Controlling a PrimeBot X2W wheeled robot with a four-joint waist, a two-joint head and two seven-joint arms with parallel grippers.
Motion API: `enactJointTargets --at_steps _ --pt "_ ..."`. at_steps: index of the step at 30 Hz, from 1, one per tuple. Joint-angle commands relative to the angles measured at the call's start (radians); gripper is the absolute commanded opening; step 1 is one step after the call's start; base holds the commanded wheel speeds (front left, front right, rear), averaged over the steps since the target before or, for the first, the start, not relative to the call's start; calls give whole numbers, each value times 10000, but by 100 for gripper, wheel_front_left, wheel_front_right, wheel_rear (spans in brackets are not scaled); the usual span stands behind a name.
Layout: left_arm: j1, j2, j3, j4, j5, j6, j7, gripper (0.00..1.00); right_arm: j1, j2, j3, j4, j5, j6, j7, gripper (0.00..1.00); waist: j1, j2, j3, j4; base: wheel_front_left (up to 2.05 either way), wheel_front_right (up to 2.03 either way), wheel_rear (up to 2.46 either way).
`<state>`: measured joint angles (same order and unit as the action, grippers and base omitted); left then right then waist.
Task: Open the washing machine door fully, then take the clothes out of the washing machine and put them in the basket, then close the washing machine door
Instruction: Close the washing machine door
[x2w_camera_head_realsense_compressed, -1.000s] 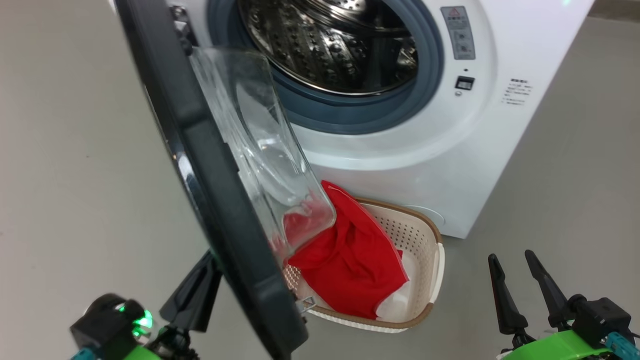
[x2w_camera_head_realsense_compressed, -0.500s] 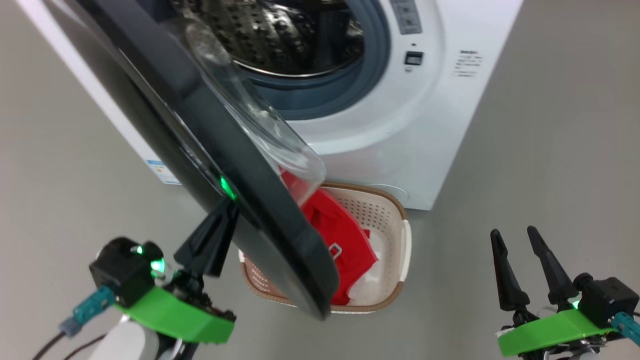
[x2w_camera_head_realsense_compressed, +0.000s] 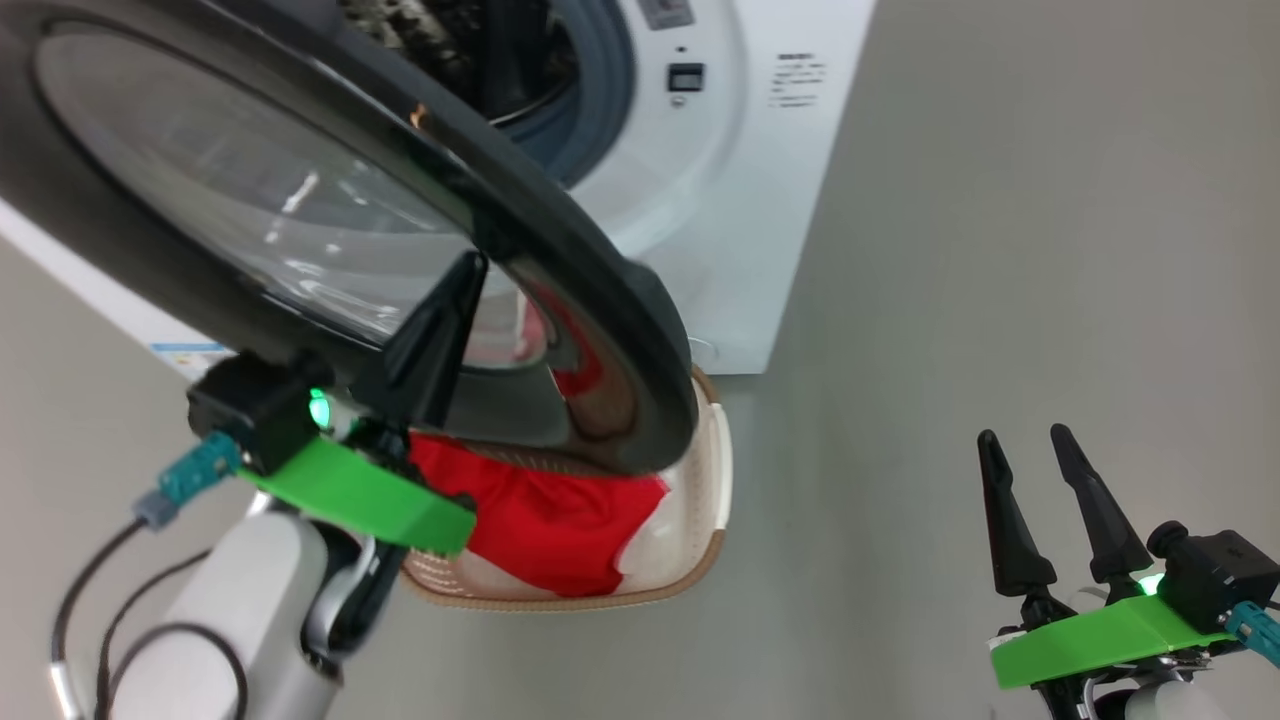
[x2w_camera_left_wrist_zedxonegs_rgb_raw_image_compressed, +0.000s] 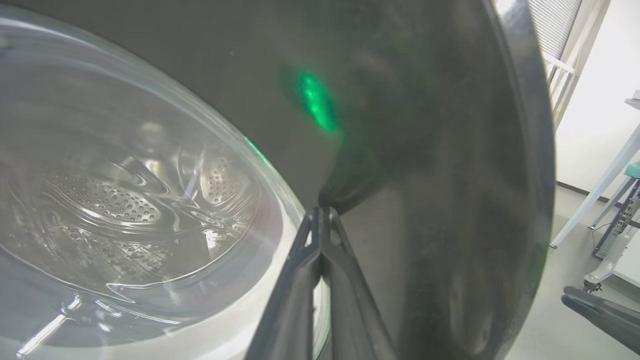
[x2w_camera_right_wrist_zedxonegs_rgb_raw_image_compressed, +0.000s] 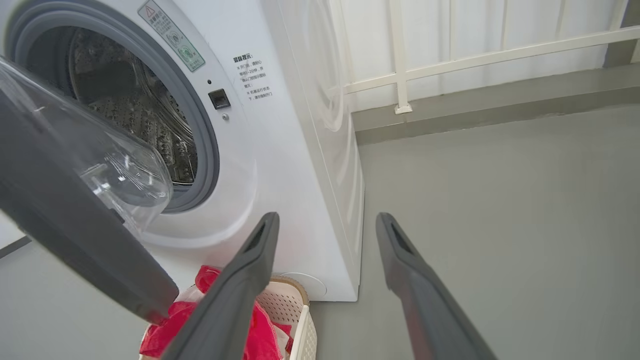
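- I see the washing machine door (x2w_camera_head_realsense_compressed: 600, 300) part-way open, hanging over the basket (x2w_camera_head_realsense_compressed: 716, 470).
- My left gripper (x2w_camera_head_realsense_compressed: 472, 268), fingers pressed together, seems to touch the door's black rim.
- The red clothes (x2w_camera_head_realsense_compressed: 540, 520) lie in the basket, on the floor at the foot of the washing machine (x2w_camera_head_realsense_compressed: 730, 200).
- My right gripper (x2w_camera_head_realsense_compressed: 1022, 436) is spread, empty.

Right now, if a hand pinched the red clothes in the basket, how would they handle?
Probably floppy: the clothes lie crumpled and folded in the basket. Likely light, thin fabric, so a pinch would lift one fold and the rest would sag.
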<state>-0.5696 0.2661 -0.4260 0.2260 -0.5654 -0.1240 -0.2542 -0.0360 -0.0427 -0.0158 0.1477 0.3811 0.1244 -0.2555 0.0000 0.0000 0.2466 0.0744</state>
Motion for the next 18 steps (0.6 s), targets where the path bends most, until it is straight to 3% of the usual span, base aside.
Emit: enactJointTargets --at_steps 1,18 --pt "-545 178 310 -46 -70 -67 -76 0 -248 -76 297 -261 154 63 -63 100 0 0 183 -443 0 0 0" --pt "-2878 274 536 2849 -494 -67 -76 0 -155 -76 434 -309 470 63 -63 100 0 0 230 -1648 0 0 0"
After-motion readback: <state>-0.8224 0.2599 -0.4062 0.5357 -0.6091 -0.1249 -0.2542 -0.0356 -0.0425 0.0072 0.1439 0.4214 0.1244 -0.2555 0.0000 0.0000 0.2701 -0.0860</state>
